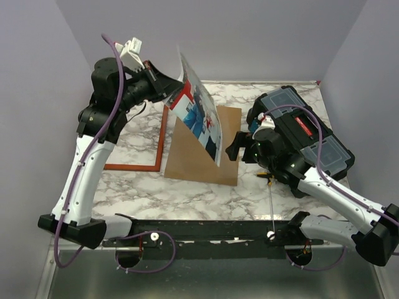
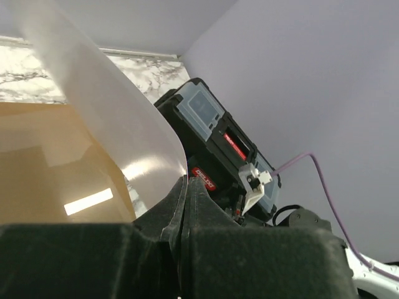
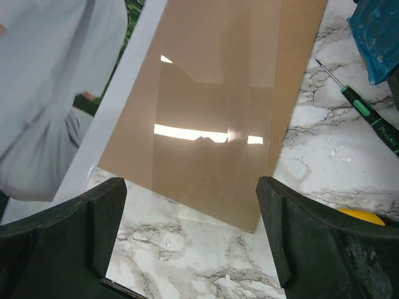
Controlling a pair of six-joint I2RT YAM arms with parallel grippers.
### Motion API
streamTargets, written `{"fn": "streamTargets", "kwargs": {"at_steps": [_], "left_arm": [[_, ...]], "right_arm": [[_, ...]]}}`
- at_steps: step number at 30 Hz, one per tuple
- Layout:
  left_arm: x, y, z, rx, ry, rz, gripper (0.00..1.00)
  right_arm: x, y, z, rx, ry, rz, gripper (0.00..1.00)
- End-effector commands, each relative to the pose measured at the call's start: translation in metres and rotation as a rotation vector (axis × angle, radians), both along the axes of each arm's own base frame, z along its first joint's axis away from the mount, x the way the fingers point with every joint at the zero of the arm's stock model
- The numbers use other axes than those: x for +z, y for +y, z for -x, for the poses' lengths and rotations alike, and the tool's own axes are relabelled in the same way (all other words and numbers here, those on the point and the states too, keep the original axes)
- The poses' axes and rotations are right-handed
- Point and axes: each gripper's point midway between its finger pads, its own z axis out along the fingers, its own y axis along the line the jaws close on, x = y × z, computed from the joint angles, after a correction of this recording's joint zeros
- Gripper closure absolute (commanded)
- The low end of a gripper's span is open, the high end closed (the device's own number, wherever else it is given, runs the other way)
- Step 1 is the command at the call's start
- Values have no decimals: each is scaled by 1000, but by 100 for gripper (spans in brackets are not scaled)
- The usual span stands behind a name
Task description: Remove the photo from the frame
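My left gripper (image 1: 176,88) is shut on the upper edge of the photo (image 1: 201,116) and holds it up, tilted, with its lower corner down by the brown board (image 1: 202,156). In the left wrist view the jaws (image 2: 184,187) pinch the photo's pale back (image 2: 112,118). The orange-red frame (image 1: 134,167) lies flat on the table, left of the board. My right gripper (image 1: 237,147) is open and empty at the board's right edge. In the right wrist view it (image 3: 190,230) hovers over the board's (image 3: 237,93) near corner, with the photo (image 3: 56,93) at the left.
A black toolbox (image 1: 312,134) stands at the right, also seen in the left wrist view (image 2: 212,137). A green-handled screwdriver (image 3: 361,112) and a yellow object (image 3: 361,217) lie on the marble table (image 3: 206,261) beside the board. Grey walls close in the back and sides.
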Motion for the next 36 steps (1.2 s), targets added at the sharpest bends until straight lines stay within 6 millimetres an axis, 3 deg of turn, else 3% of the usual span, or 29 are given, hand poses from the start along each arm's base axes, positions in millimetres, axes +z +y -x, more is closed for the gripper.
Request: {"fn": "streamTargets", "kwargs": {"at_steps": [1, 9, 12, 15, 22, 29, 31, 36], "left_arm": [[-34, -1, 17, -26, 26, 19, 100], [-223, 33, -5, 255, 332, -54, 100], [-277, 44, -10, 333, 429, -50, 100], [-311, 49, -12, 375, 496, -40, 100], [-348, 87, 0, 596, 571, -67, 100], [-346, 127, 13, 732, 542, -32, 100], [-340, 124, 8, 723, 517, 2, 100], [-345, 80, -9, 521, 558, -14, 100]], "right_arm": [[-5, -7, -1, -32, 12, 24, 5], [-26, 3, -1, 0, 53, 28, 5], [-34, 3, 0, 4, 67, 36, 5], [-42, 4, 1, 9, 81, 44, 5], [-58, 5, 2, 11, 112, 61, 6], [-56, 9, -2, 19, 107, 65, 5], [-56, 10, -3, 21, 108, 66, 5], [-55, 12, -5, 24, 105, 65, 6]]}}
